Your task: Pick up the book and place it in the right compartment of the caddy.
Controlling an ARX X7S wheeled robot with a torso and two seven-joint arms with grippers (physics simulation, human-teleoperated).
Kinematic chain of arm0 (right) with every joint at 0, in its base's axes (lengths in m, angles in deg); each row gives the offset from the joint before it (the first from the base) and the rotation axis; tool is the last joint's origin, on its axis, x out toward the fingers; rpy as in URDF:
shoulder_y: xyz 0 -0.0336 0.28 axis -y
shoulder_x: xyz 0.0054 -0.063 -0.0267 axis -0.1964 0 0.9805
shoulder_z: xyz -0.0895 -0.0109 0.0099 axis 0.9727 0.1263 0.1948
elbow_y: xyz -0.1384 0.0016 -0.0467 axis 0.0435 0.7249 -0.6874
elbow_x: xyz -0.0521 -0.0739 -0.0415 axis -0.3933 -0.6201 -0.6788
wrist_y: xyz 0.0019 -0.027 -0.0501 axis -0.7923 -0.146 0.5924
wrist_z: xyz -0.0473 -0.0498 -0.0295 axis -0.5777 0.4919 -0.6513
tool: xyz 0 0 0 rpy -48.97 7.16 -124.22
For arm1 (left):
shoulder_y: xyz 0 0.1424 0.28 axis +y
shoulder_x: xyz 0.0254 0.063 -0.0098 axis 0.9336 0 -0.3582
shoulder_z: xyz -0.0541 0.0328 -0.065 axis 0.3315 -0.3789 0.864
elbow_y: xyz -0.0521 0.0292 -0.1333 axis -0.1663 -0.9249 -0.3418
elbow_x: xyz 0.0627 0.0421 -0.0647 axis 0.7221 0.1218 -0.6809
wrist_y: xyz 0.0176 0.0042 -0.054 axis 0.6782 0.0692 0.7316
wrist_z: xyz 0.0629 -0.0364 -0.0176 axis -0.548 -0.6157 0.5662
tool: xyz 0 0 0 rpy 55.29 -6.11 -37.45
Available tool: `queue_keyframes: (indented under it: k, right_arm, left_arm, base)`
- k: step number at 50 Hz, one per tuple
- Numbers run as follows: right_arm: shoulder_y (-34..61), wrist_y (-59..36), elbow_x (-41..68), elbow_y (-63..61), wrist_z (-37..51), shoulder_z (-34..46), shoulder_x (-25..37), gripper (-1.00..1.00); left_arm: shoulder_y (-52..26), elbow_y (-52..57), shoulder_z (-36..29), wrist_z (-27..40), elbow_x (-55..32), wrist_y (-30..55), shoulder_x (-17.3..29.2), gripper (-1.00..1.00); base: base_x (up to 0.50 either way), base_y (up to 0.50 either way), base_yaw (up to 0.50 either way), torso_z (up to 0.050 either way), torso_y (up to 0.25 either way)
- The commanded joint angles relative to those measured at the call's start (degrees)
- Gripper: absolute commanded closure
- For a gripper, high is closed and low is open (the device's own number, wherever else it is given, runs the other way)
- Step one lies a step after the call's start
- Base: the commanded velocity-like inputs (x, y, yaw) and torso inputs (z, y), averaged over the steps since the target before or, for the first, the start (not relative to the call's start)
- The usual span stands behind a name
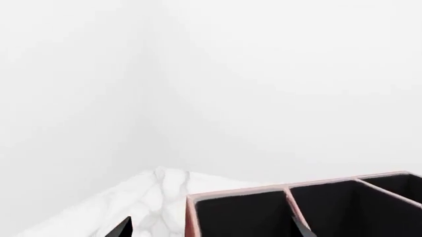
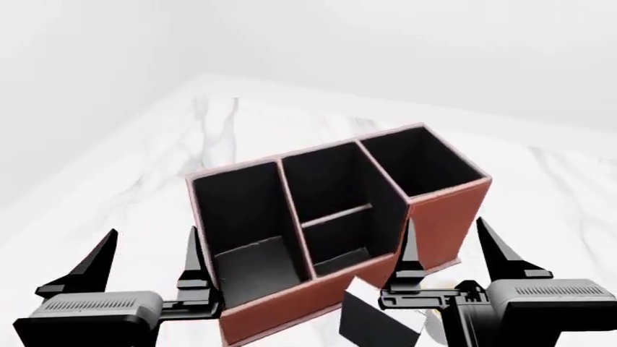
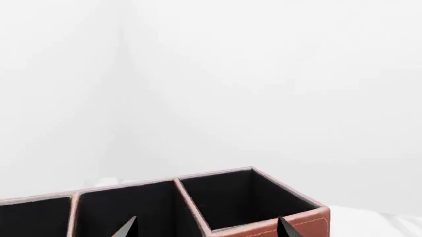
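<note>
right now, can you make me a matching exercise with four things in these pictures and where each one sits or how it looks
Things:
1. book
2. right compartment
3. left gripper
4. caddy

Descriptions:
a. tallest section, square mouth
b. open, near the low-fronted section
c. black and white, beside the right gripper
d. reddish-brown, on the marble table

Pairs: 1-c, 2-a, 3-b, 4-d

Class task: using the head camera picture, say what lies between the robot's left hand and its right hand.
In the head view, the caddy near wall and the book lie between the left hand and right hand.
</note>
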Motion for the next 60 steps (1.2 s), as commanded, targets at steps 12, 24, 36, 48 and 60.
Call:
queue_keyframes:
  k: [12,24,36,48,60]
  right_arm:
    - [-0.02,0.25,0.09,-0.10,1.04,0.88,0.98,-1.00]
    - [-0.04,0.51,0.15,0.06,1.44,1.35,1.41,-1.00]
    - [0.08,0.25,0.25,-0.02,1.95,1.76,1.84,-1.00]
    - [0.09,0.48,0.27,0.01,2.52,1.99,2.12,-1.00]
    - [0.34,-0.04,2.73,0.13,2.47,1.50,2.26,-1.00]
  left_arm:
    - [-0.01,-0.11,-0.64,1.03,-0.54,-0.47,0.91,-1.00]
    - [-0.06,-0.07,-0.82,1.52,-0.82,-0.61,1.32,-1.00]
    - [0.14,0.10,-1.00,2.01,-1.14,-0.92,1.71,-1.00]
    - [0.16,-0.03,-1.29,2.41,-1.28,-1.26,2.09,-1.00]
    - [0.10,-0.13,-1.46,2.78,-1.54,-1.42,2.44,-1.00]
  base:
    - [0.00,0.00,0.50,0.000,0.000]
    - [0.00,0.00,0.50,0.000,0.000]
    - [0.00,0.00,0.50,0.000,0.000]
    - [-0.02,0.03,0.46,0.000,0.000]
    - [0.02,-0.04,0.00,0.000,0.000]
